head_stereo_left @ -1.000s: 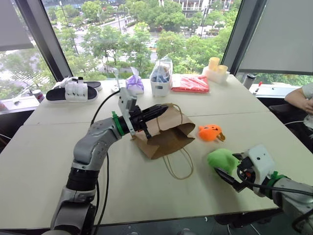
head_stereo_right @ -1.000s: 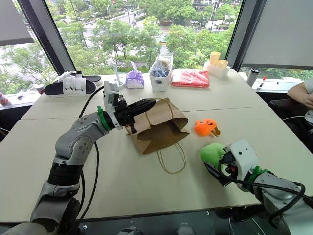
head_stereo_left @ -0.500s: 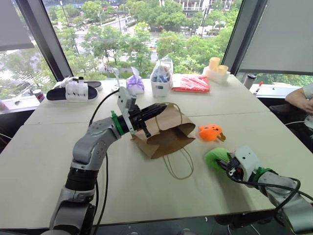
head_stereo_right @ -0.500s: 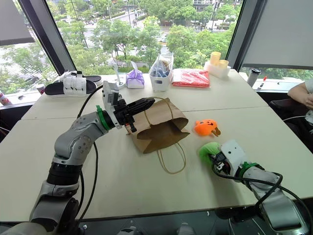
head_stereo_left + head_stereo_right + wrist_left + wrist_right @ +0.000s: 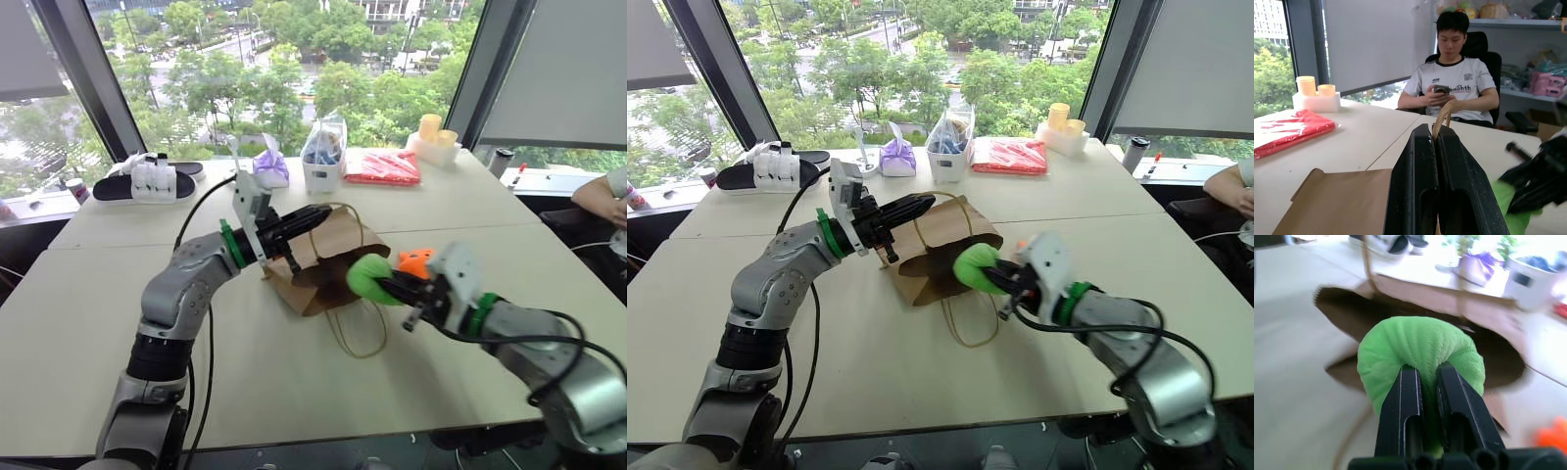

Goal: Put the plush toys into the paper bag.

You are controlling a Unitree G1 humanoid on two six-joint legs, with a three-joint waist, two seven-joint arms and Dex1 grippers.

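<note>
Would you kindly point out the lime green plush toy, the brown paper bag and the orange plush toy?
lime green plush toy [image 5: 1420,347]: right wrist view, its rounded top.
brown paper bag [image 5: 945,223]: right eye view, upper side panel.
orange plush toy [image 5: 415,260]: left eye view, its visible top.

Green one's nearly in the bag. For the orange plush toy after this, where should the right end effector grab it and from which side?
Pinch the orange plush toy across its round body, coming down from above. It lies loose on the table beside the paper bag, partly hidden behind the right end effector, so its exact pose is hard to judge.
</note>
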